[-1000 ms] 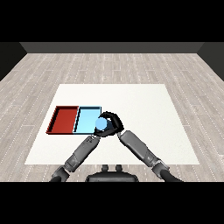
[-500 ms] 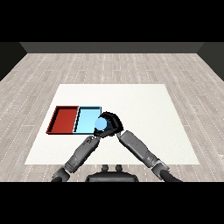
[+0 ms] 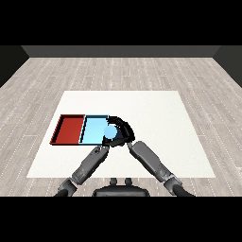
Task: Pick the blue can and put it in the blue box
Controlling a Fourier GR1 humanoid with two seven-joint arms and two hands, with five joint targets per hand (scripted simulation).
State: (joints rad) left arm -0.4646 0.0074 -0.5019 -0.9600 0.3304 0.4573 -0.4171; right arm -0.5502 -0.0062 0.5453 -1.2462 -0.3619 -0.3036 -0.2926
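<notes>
Right hand [image 3: 122,130] curled round blue can [image 3: 110,133], unmoved since a second ago, hovering at blue tray [image 3: 92,127] 3 o'clock edge; release pending. Left hand hidden, grip unknowable.

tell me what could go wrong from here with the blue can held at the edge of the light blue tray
1. The right robot hand is curled round the small blue cylindrical can right at the right rim of the shallow light blue tray; released here, the can might catch the rim and tip or land outside.
2. The left robot hand sits close under the can, so the two hands could bump.
3. The shallow red tray adjoins, so overshooting could reach it.
</notes>
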